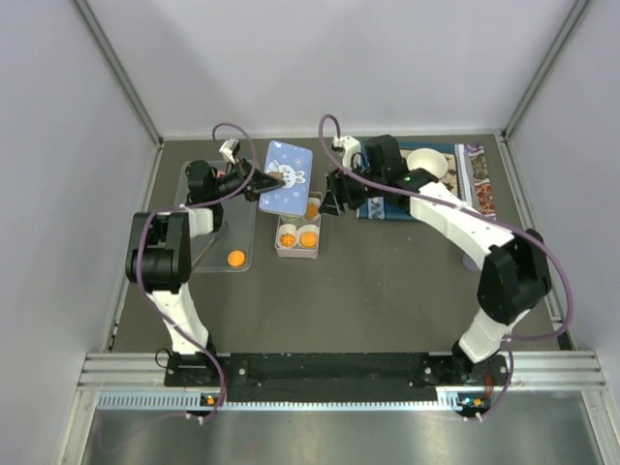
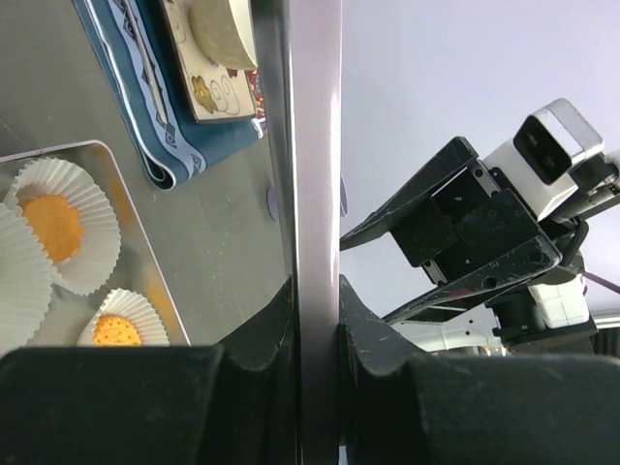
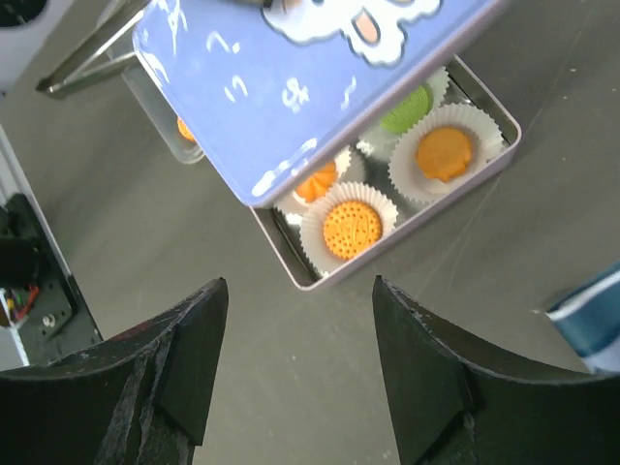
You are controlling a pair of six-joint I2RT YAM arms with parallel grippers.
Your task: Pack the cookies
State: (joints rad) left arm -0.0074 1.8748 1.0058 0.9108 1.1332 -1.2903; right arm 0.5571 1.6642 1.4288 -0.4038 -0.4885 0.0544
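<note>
Left gripper (image 2: 318,325) was clamped on the lid (image 1: 287,176), with the fingers (image 2: 263,339) pinching its rim. The left wrist view showed the lid edge-on between them. The lid was blue with a white bunny print, held tilted above the far part of the tin (image 3: 441,199). In the top view it covered part of the tin. The tin sat open on the table (image 1: 387,291) near centre, with four white paper cups (image 3: 386,208) inside. The cookies (image 3: 352,228) sat one per cup. In the right wrist view there was a perforated orange one in the nearest cup and a plain orange one beside it. A green cookie (image 3: 407,108) sat behind them, and another orange one was half hidden under the lid. A loose orange cookie (image 1: 236,258) lay in the clear tray (image 1: 215,257) left of the tin, apart from it. Right gripper (image 3: 300,373) had its jaws wide apart and held nothing. It hovered over bare table just beside the tin's far right corner. Right of the tin lay a blue mat (image 2: 145,116) with a white bowl (image 1: 426,163) on it.
</note>
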